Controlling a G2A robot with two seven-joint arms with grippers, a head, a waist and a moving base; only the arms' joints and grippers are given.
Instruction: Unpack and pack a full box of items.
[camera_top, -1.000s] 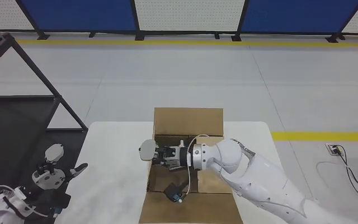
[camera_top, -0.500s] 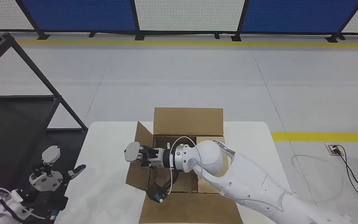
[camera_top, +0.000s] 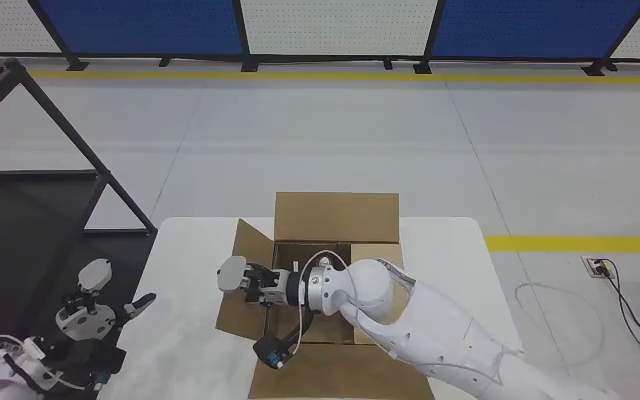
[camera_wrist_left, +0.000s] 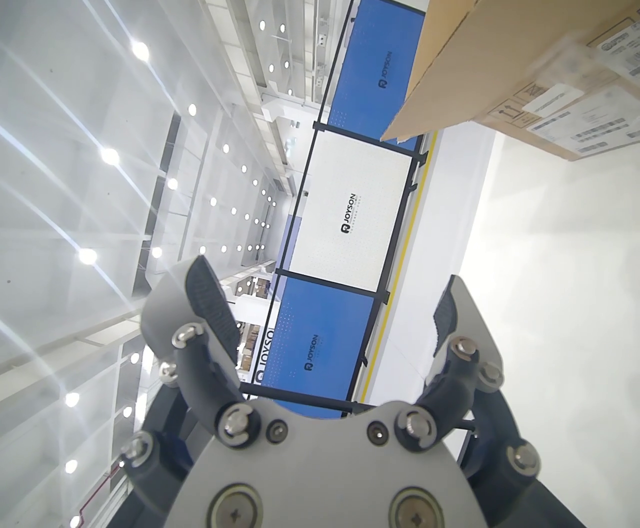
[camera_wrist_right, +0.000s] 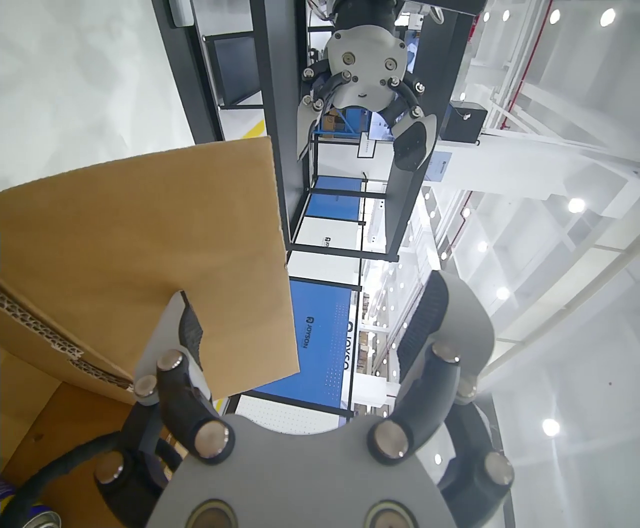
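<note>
- Two end effectors are in sight, and you have both spread wide with nothing clamped in either.
- Your right end effector (camera_top: 240, 275) sits at the 9 o'clock side of the box (camera_top: 330, 378). Its arm lies across the box's open top from about 4 o'clock.
- In the right wrist view the side flap (camera_wrist_right: 150, 240) runs partway into the gap between the jaws. One finger (camera_wrist_right: 187, 325) lies against the cardboard, and the other stands well apart from it.
- From above, you can see that side flap leaning outward over the worktop (camera_top: 190, 330) at 9 o'clock. The back flap (camera_top: 336, 215) stands open at 12 o'clock.
- The box stands in the middle of the worktop, toward its 12 o'clock edge, and the arm hides most of the inside from you.
- A blue-and-yellow item (camera_wrist_right: 20, 505) shows low inside the box in the right wrist view, but too little of it shows to tell what it is.
- Your left end effector (camera_top: 112, 290) hangs beside the worktop's 9 o'clock edge, at about 8 o'clock from the box and well apart from it. It is empty.
- A black frame (camera_top: 60, 150) stands on the floor at 10 o'clock.
- Blue partition panels (camera_top: 140, 25) line the room at 12 o'clock, behind a yellow line (camera_top: 300, 75) on the floor.
</note>
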